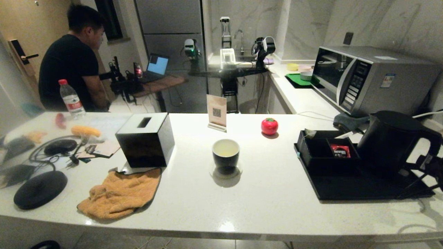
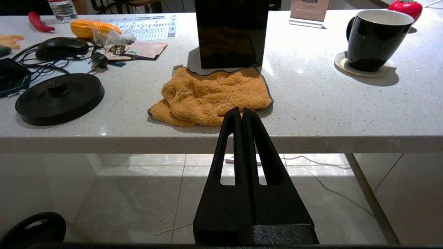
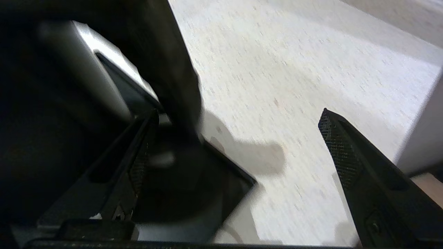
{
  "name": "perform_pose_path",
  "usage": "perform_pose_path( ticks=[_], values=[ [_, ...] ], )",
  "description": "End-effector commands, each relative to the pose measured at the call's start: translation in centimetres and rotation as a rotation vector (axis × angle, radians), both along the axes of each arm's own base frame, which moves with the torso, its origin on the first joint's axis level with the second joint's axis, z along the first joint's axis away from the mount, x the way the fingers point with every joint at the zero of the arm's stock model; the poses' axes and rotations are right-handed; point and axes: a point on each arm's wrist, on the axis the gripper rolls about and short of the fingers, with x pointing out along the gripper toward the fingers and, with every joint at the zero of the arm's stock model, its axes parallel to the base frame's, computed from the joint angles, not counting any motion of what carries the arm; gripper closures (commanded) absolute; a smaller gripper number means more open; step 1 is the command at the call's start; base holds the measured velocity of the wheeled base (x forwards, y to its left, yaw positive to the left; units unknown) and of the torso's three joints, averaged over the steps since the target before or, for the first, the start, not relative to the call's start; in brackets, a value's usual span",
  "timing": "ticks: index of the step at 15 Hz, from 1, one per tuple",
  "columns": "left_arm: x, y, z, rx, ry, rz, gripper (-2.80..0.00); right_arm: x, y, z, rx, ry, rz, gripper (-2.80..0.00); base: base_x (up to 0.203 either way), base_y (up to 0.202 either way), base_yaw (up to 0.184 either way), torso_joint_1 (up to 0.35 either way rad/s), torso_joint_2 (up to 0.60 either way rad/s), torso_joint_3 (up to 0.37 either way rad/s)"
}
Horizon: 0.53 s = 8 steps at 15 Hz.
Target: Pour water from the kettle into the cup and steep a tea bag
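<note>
The black kettle stands on a black tray at the right of the counter. My right gripper is at its loop handle, open; the handle stands between the fingers, close to one fingertip. The black cup with a pale inside sits on a coaster mid-counter, also seen as the cup in the left wrist view. A small grey-green tea bag lies at the tray box's back corner. My left gripper is shut and empty, low before the counter's front edge.
A black square box and an orange towel lie left of the cup. Also on the counter: a round kettle base, a red sachet in the tray box, a red tomato-shaped thing, a card stand and a microwave.
</note>
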Motion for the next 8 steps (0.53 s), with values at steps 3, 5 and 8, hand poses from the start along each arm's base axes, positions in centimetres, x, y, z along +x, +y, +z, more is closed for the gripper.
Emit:
perform_pose_path(
  ticks=[3,5,8],
  values=[
    [0.0,0.0,0.0,0.0,0.0,0.0,0.0,-2.6,1.0,0.8,-0.003,-0.002,-0.003,-2.8,0.0,0.0,0.0,0.0,0.0,0.0],
    [0.0,0.0,0.0,0.0,0.0,0.0,0.0,-3.7,1.5,0.9,-0.013,0.012,0.003,0.0,0.0,0.0,0.0,0.0,0.0,0.0],
    [0.0,0.0,0.0,0.0,0.0,0.0,0.0,-5.0,2.0,1.1,-0.016,0.021,0.005,0.0,0.0,0.0,0.0,0.0,0.0,0.0]
  ],
)
